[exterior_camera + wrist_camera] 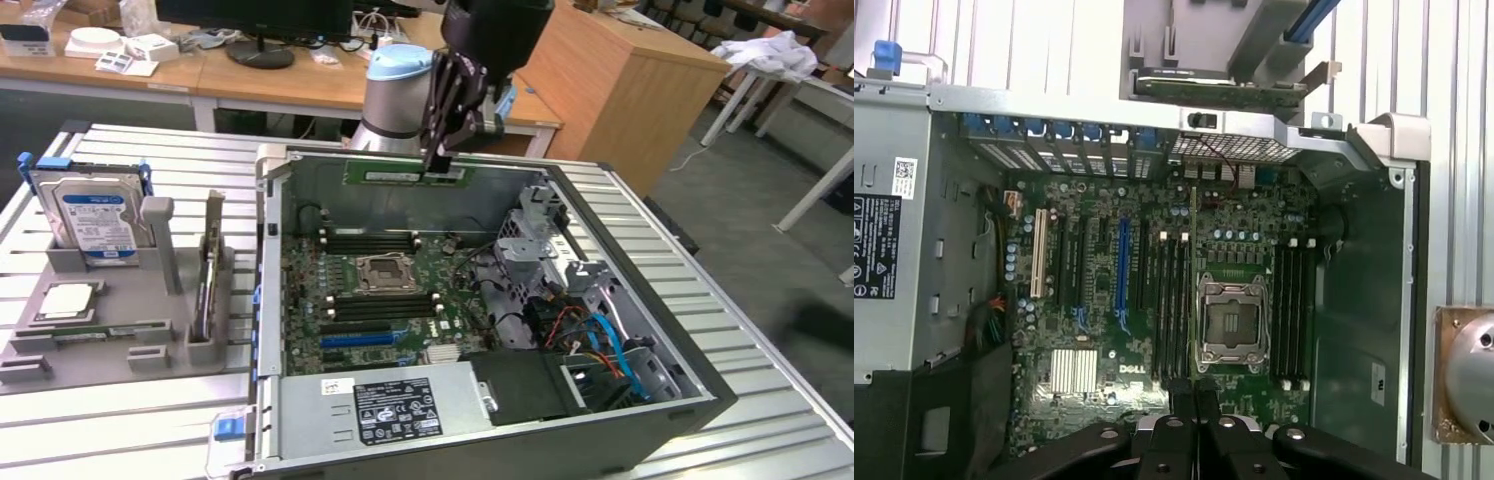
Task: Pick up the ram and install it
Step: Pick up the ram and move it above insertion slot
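Fingers (437, 166) pinch the ram (387, 173), at twelve o'clock above the motherboard (310, 300). Tilted over a slot (380, 243), it may jam

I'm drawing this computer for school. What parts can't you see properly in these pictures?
The ram: exterior view, the fingers cover part of it.
The power supply label: exterior view, print too small to read.
The copper-framed part: wrist view, cut off by the picture's edge.
The arm: exterior view, its upper part runs off the top edge.
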Tool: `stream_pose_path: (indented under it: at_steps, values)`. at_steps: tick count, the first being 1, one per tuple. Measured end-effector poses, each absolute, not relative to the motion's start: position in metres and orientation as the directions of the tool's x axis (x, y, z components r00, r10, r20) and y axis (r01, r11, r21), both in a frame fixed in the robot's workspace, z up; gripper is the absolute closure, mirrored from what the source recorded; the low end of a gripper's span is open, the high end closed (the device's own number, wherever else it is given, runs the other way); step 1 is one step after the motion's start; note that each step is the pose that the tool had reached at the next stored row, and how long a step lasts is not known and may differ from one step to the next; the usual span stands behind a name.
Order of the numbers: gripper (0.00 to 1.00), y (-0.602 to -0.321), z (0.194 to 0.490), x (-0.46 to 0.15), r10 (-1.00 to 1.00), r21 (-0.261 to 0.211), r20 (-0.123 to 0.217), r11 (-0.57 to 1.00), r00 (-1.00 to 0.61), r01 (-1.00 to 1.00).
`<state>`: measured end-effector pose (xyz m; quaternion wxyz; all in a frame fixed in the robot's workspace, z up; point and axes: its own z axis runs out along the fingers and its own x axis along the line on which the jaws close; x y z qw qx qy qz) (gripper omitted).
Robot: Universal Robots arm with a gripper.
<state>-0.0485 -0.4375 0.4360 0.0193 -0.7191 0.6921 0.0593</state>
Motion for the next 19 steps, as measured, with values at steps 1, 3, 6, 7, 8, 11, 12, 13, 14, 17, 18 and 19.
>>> stream_pose_path:
  at_steps: [1,3,6,7,8,11,12,13,14,17,18,19]
  values:
    - [0.88,-0.437,0.435,-0.049,-0.993,0.054,-0.112,-0.041,0.035,-0.998]
    - [0.88,-0.437,0.433,-0.048,-0.993,0.054,-0.112,-0.041,0.035,-0.998]
    - [0.88,-0.437,0.430,-0.049,-0.993,0.054,-0.112,-0.041,0.035,-0.998]
    - [0.88,-0.437,0.429,-0.048,-0.993,0.054,-0.112,-0.041,0.035,-0.998]
    - [0.88,-0.437,0.428,-0.048,-0.993,0.054,-0.112,-0.041,0.035,-0.998]
    - [0.88,-0.437,0.425,-0.049,-0.993,0.054,-0.112,-0.041,0.035,-0.998]
    - [0.88,-0.437,0.424,-0.048,-0.993,0.054,-0.112,-0.041,0.035,-0.998]
    - [0.88,-0.437,0.423,-0.048,-0.993,0.054,-0.112,-0.041,0.035,-0.998]
    - [0.88,-0.437,0.422,-0.048,-0.993,0.053,-0.112,-0.041,0.035,-0.998]
    - [0.88,-0.437,0.419,-0.048,-0.993,0.053,-0.112,-0.041,0.035,-0.998]
    - [0.88,-0.437,0.418,-0.048,-0.993,0.053,-0.112,-0.041,0.035,-0.998]
    - [0.88,-0.437,0.417,-0.048,-0.993,0.053,-0.112,-0.041,0.035,-0.998]
